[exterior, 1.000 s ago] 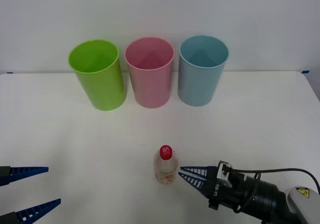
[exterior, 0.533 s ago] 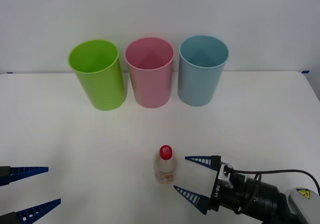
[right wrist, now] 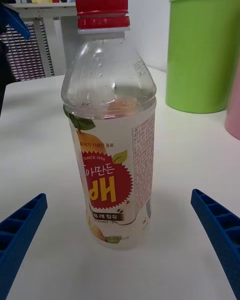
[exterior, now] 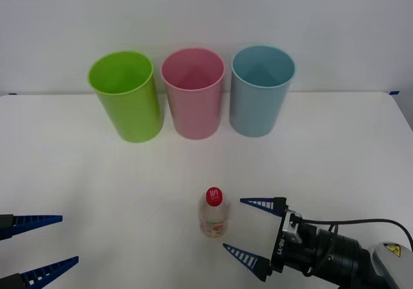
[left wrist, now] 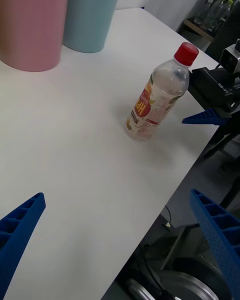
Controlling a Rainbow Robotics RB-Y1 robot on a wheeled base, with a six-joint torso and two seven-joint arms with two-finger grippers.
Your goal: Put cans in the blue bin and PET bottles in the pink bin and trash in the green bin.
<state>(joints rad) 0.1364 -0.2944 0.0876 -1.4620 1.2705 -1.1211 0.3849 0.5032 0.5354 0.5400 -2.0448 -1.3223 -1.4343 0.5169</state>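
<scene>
PET bottle: the small clear plastic bottle with a red screw cap and pale orange-white label stands upright on the white bench, near its front edge and well apart from the bins.
Right end effector: the right end effector sits just beside the bottle on its right, blue ribbed fingers spread wide and aimed at it; in the right wrist view the bottle stands between the two fingers, touching neither.
Left end effector: the left end effector is parked at the bench's near left corner, fingers spread and empty.
Bins: the lime green tapered plastic bin, the pink tapered plastic bin and the light blue tapered plastic bin stand in a row at the back.
Progress: the bottle is not yet gripped; closing on it, lifting and dropping it into the pink bin all appear to remain.
Unclear: the bin floors are only partly visible, so I cannot tell whether anything lies inside.
</scene>
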